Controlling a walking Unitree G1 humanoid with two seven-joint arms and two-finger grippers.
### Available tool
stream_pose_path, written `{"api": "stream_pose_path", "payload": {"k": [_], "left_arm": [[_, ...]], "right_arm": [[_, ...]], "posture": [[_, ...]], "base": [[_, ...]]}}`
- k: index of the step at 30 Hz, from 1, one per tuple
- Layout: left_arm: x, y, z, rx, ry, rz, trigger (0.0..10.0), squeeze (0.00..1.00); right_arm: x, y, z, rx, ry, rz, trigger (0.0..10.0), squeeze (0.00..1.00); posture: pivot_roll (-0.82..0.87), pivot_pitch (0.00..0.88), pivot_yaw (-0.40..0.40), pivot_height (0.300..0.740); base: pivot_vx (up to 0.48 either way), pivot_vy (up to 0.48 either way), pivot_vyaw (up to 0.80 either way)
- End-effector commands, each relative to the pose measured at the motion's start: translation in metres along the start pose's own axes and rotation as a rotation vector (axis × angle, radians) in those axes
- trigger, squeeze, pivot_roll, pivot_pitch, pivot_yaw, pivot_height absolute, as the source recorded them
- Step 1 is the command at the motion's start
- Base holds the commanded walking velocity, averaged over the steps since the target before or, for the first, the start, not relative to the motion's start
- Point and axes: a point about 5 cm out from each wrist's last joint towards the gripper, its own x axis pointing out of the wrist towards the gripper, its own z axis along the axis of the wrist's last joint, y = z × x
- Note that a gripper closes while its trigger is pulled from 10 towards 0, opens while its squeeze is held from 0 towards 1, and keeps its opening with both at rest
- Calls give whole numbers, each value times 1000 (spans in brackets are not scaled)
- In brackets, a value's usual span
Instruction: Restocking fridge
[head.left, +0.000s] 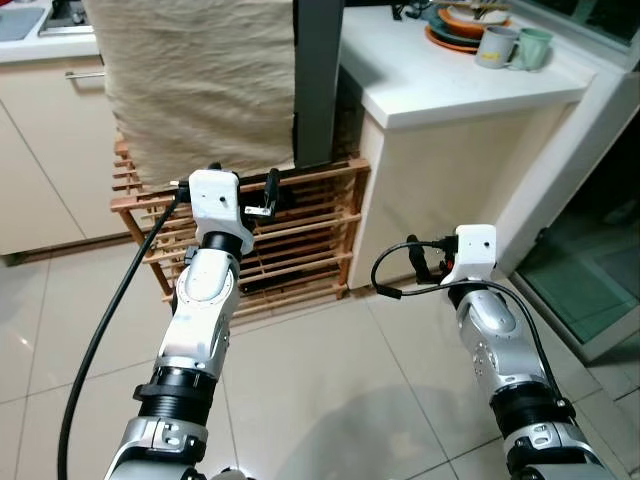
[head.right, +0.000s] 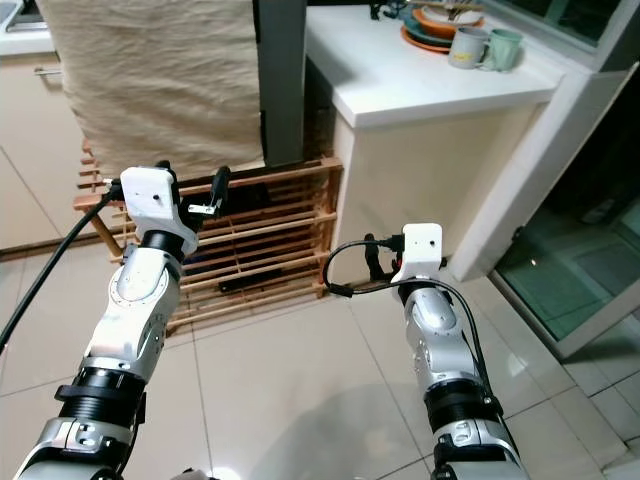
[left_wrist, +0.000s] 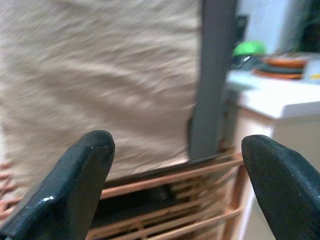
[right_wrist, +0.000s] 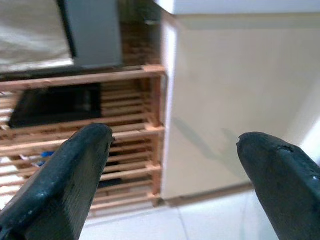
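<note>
My left gripper (head.left: 245, 186) is raised in front of a wooden slatted rack (head.left: 310, 235), and its fingers (left_wrist: 82, 170) stand wide apart with nothing between them. A beige cloth (head.left: 200, 80) hangs down over the rack's top, next to a dark grey upright panel (head.left: 318, 80). My right gripper (head.left: 424, 262) is held lower, near the white counter's side wall (right_wrist: 230, 90). It is open too, and its fingers (right_wrist: 75, 175) are empty. A dark flat object (right_wrist: 55, 106) lies on one of the rack's shelves.
A white counter (head.left: 440, 80) at the right carries stacked plates (head.left: 460, 28), a grey mug (head.left: 497, 46) and a green mug (head.left: 534, 47). Cream cabinets (head.left: 40, 150) stand at the left. A glass door (head.left: 585, 270) is at the far right. Pale floor tiles (head.left: 330, 380) lie below my arms.
</note>
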Motion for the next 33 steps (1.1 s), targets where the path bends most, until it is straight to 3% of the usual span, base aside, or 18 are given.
{"api": "stream_pose_path", "payload": {"k": [1,10,17,21,24,28,29,30,33], "left_arm": [[-1,8,-1,-9,27,30,10000,0],[1,11,-5,19,80,41,10000,0],[3,18,-13,-38,136,72,10000,0],[6,21,-13,-32,145,75,10000,0],[7,22,-14,-22,152,75,10000,0],[7,17,-10,94,124,43,10000,0],[7,17,-10,94,124,43,10000,0],[7,11,-9,113,110,15,10000,0],[6,8,-9,124,99,0,10000,0]], "right_arm": [[0,1,5,8,-35,-1,10000,0],[-3,1,1,-8,-38,-7,10000,0],[-6,-4,2,-29,-61,-43,10000,0],[-7,-2,3,-30,-74,-39,10000,0],[-7,9,4,-53,-90,32,10000,0],[-12,39,10,-98,-138,224,10000,0],[-12,39,10,-98,-138,224,10000,0],[-16,52,16,-145,-170,326,10000,0],[-17,58,20,-184,-191,375,10000,0]], "posture": [[-76,0,-27,740],[-86,0,-27,740],[-98,0,-21,740],[-99,0,-20,740],[-98,0,-16,740],[-96,0,-18,740],[-96,0,-18,740],[-93,0,-25,740],[-95,0,-32,740]], "base": [[0,480,0],[0,480,0],[0,480,-720],[0,480,-744],[0,480,-490],[0,442,0],[0,405,0],[0,0,0],[0,0,0]]}}
